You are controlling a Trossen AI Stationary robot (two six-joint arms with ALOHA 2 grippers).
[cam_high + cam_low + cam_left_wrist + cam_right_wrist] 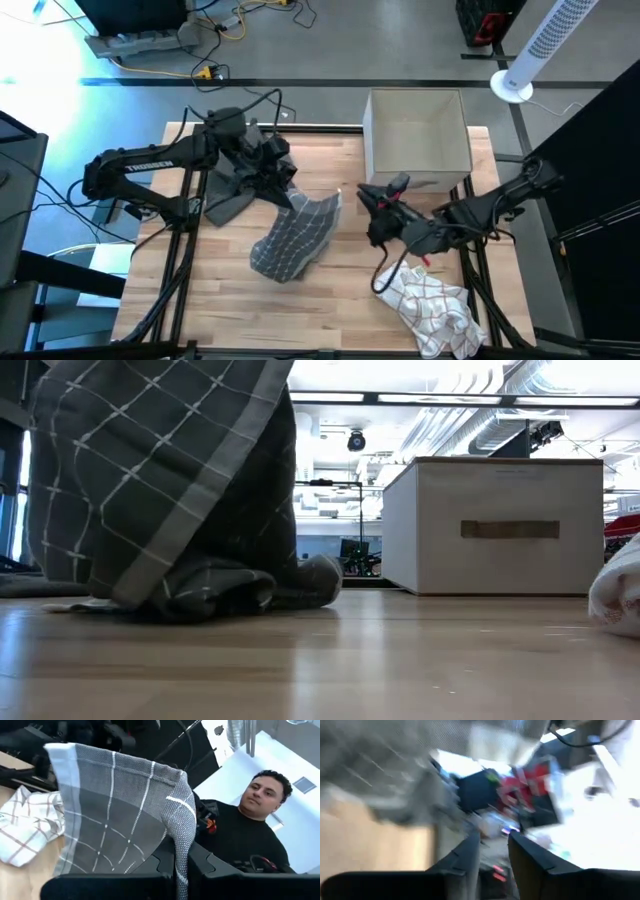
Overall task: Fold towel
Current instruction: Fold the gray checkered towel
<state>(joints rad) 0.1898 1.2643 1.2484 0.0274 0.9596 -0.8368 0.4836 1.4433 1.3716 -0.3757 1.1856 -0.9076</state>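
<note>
A grey towel with a white grid (298, 238) hangs from my left gripper (284, 184), which is shut on it above the table's middle. The towel's lower end (205, 592) lies bunched on the wood. My right gripper (366, 198) hovers just right of the towel's upper right corner (336, 203). In its own blurred wrist view its fingers (470, 852) stand apart with nothing between them, and the grey cloth (380, 765) lies ahead of them. My left gripper pinches a narrow fold at the grey towel's upper edge (181, 845) between its two fingers. The cloth spreads away from the fingers in a slack sheet (115, 805). Its lower part rests crumpled on the table (205, 592).
A darker grey cloth (224, 197) lies under the left arm. A white towel with red checks (435, 305) is heaped at the near right. A white box (416, 140) stands at the far right. A person (250, 830) sits at the near side of the table.
</note>
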